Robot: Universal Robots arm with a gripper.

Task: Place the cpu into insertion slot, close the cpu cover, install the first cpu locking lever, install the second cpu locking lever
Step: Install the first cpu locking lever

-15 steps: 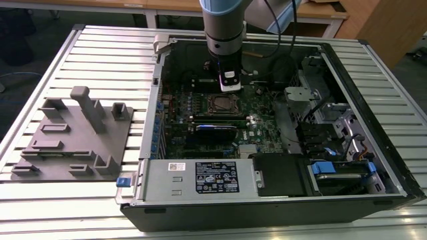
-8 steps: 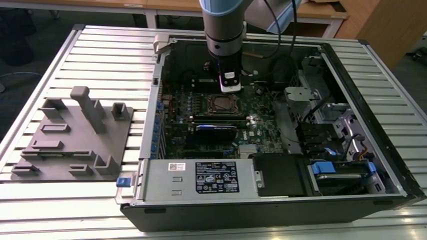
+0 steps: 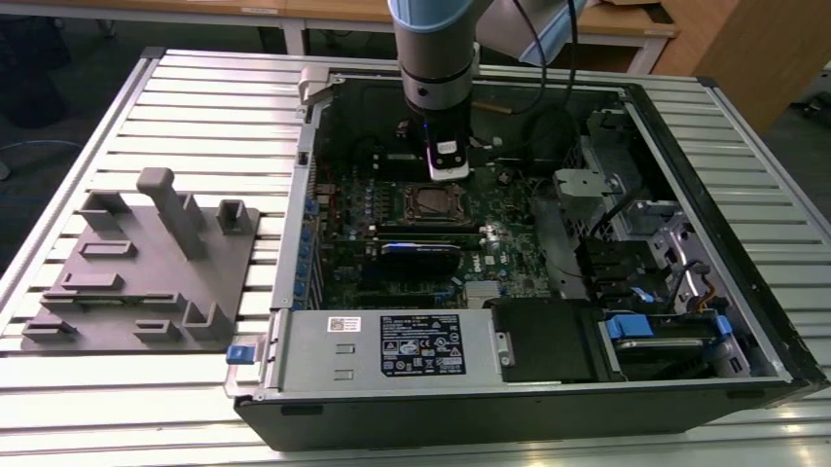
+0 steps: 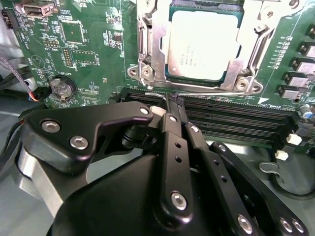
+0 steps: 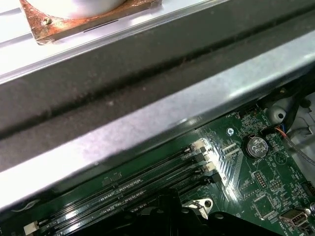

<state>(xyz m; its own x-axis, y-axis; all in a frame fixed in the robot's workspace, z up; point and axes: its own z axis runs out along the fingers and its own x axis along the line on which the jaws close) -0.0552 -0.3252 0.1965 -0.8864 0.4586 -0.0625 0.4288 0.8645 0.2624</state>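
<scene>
The cpu [image 4: 204,44] lay flat in the insertion slot [image 4: 194,79], silver top up, and the cpu cover [image 4: 150,46] looked folded down around it, its frame bordering the chip on the sides that could be seen. The gripper [image 4: 172,101] stood low over the green board [image 4: 88,44], and the fingers [image 4: 170,130] were drawn together to a single narrow tip with no gap visible between them. Whether they nipped anything could not be told. That tip sat at the socket edge nearest it, touching or just beside a thin wire locking lever [image 4: 211,91]. The lever's long axis ran along that edge, crosswise to the line of the fingers, between the cover and the long black memory slots [image 4: 231,115]. The chip lay straight ahead of the fingertips, just past the wire. In the exterior view the arm hung upright inside the open computer case [image 3: 746,321] on the slatted counter [image 3: 195,107]
</scene>
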